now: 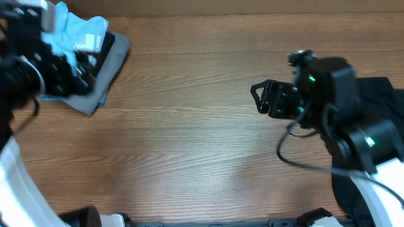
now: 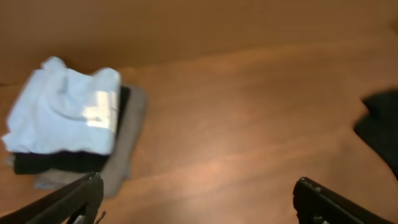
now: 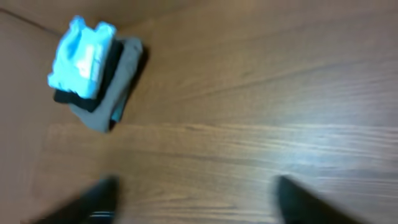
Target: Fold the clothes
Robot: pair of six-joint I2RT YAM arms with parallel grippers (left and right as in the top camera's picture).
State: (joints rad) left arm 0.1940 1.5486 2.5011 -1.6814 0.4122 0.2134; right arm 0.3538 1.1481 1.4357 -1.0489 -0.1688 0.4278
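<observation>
The clothes lie folded in a stack at the table's far left: a light blue T-shirt point(image 1: 79, 31) on top, a black garment point(image 2: 56, 163) under it, then a grey one and a blue one at the bottom. My left gripper point(image 1: 82, 74) hovers over the stack's near side, open and empty; in the left wrist view its fingers point(image 2: 81, 198) stand far apart over bare wood, clear of the blue T-shirt point(image 2: 65, 112). My right gripper point(image 1: 260, 99) is open and empty above the table's right half, far from the stack point(image 3: 84, 59). Another black garment point(image 1: 385, 94) lies under the right arm.
The wooden table point(image 1: 189, 145) runs between the two arms. A brown wall point(image 2: 186, 31) rises just behind the stack. The black garment point(image 2: 382, 127) shows at the right edge of the left wrist view. A cable point(image 1: 297, 161) loops below the right arm.
</observation>
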